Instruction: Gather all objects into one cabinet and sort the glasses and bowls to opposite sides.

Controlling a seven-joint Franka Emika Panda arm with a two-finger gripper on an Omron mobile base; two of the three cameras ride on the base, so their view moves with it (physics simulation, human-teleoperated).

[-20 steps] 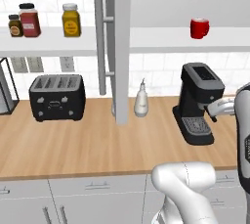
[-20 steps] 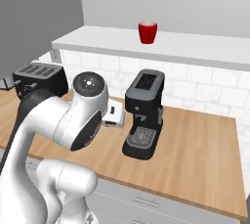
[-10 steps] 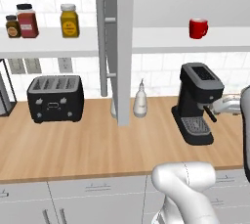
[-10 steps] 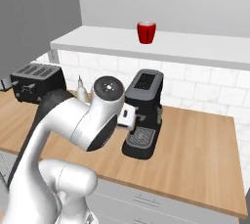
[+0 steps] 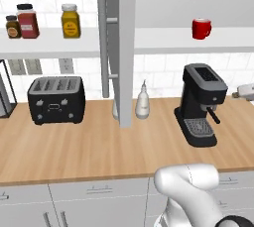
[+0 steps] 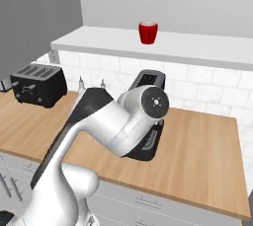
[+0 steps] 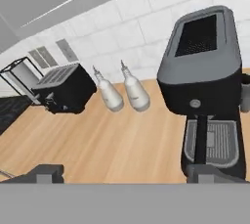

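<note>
Wooden desk [image 5: 89,151] holds just appliances and two white bottles while the red mug [image 5: 201,28] waits alone on the shelf [image 5: 198,40]; the gripper [image 7: 124,171], spread and empty, has sorted nothing visible.

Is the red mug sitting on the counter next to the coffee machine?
No, the red mug stands up on the white shelf, above the coffee machine, not on the wooden counter.

White wall shelf [image 5: 163,42]: glossy red handled mug [image 5: 201,28] stands toward the right; three spice jars [image 5: 29,22] cluster at the left end, dark, red and yellow contents. Below, pale wooden countertop [image 5: 99,151]: black four-slot toaster [image 5: 56,99] at left, two small white bottles [image 7: 123,91] side by side near the tiled wall, black coffee machine [image 5: 200,104] to the right, well apart from the toaster.
</note>
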